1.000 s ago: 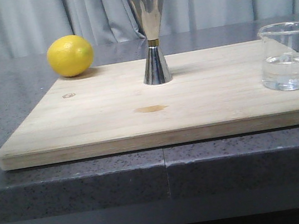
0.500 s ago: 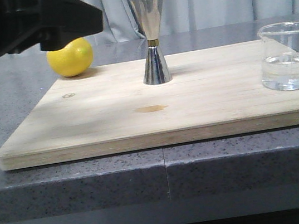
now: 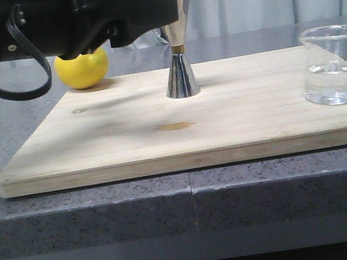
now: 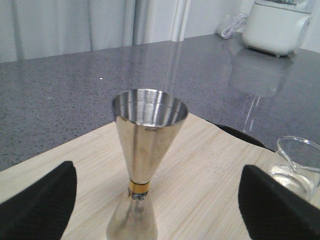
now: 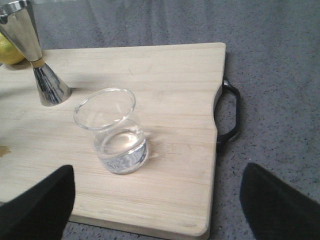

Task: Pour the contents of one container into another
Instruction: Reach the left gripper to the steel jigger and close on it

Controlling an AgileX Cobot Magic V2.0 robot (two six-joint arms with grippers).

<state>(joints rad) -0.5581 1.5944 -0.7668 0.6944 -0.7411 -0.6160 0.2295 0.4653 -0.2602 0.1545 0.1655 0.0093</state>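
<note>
Your left claw (image 4: 157,210) has swung in from left within the last second, now at jigger (image 3: 176,44) mid-board, pads spread wide either side, not touching. Right claw (image 5: 157,210) likewise agape, above beaker (image 5: 114,131) near board's right edge, water inside. Nothing gripped; pour not begun.

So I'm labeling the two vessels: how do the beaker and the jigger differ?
The beaker is clear glass, short and wide; the jigger is shiny steel, taller and hourglass-shaped with a gold band. The beaker holds clear liquid; the jigger's top cup looks empty. Both stand upright on the wooden board.
</note>
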